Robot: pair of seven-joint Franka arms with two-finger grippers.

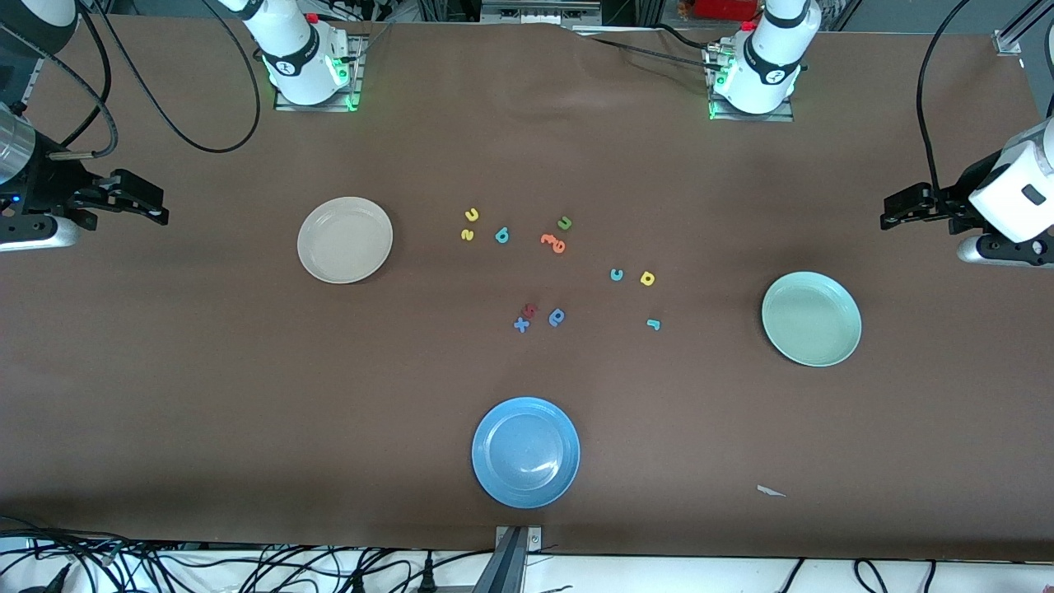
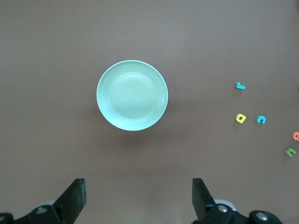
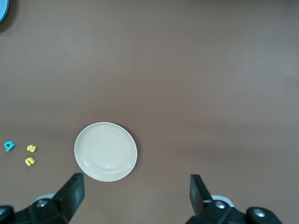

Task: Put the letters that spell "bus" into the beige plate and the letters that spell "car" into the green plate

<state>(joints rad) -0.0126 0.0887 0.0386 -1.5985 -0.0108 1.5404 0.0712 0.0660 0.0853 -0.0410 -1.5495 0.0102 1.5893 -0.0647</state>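
Observation:
The beige plate (image 1: 345, 240) (image 3: 105, 151) lies toward the right arm's end of the table, with nothing in it. Beside it sit a yellow "u" (image 1: 471, 214), a yellow "s" (image 1: 468, 235) and a teal "b" (image 1: 502, 235). The green plate (image 1: 811, 319) (image 2: 132, 95) lies toward the left arm's end, also bare. Near it are a teal "c" (image 1: 617, 274), a yellow "a" (image 1: 647, 278) and a teal "r" (image 1: 654, 324). My right gripper (image 1: 152, 206) (image 3: 136, 196) hangs open over the table's end by the beige plate. My left gripper (image 1: 893, 211) (image 2: 139, 198) hangs open over the end by the green plate. Both are empty.
A blue plate (image 1: 525, 452) sits nearest the front camera at mid-table. A green "u" (image 1: 565, 222) and an orange letter (image 1: 553, 243) lie between the two letter groups. A red letter (image 1: 531, 310), a blue "x" (image 1: 521, 325) and a blue rounded letter (image 1: 557, 317) lie nearer the blue plate.

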